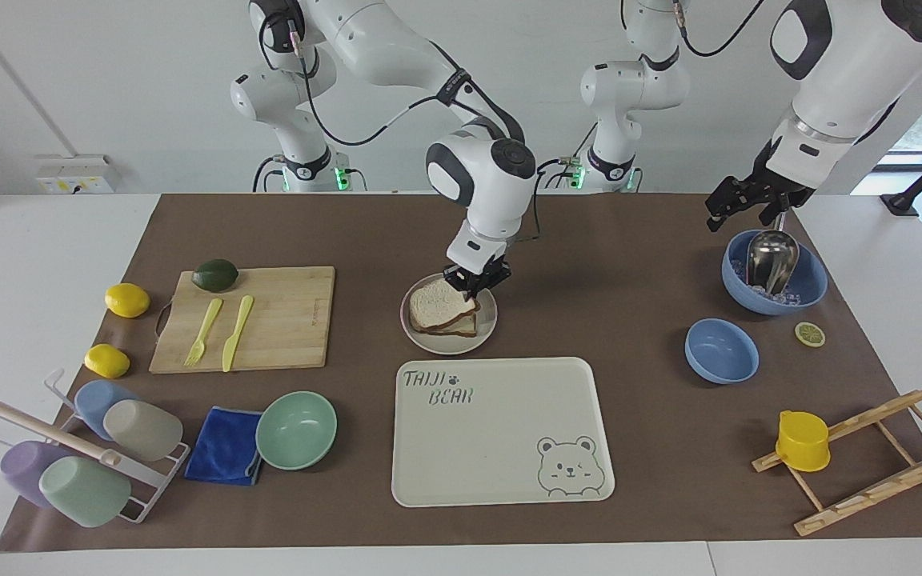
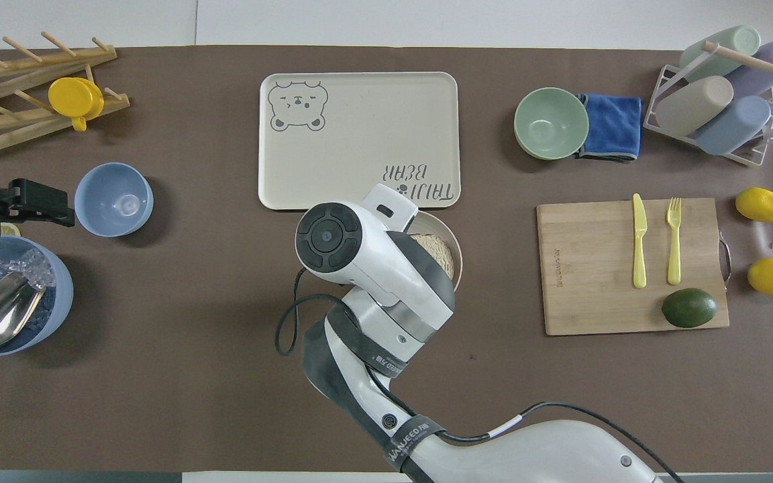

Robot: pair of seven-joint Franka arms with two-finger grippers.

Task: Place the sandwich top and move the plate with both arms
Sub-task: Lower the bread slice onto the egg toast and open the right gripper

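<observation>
Right gripper (image 1: 473, 290) pinches sandwich top (image 1: 438, 303) edge over plate (image 1: 487, 328)

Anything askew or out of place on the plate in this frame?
Yes. The sandwich top sits skewed on the lower slice, whose corner and crust edge show on the side toward the tray. The right claw, shut, pinches the top's edge over the plate. Nothing spilled.
</observation>
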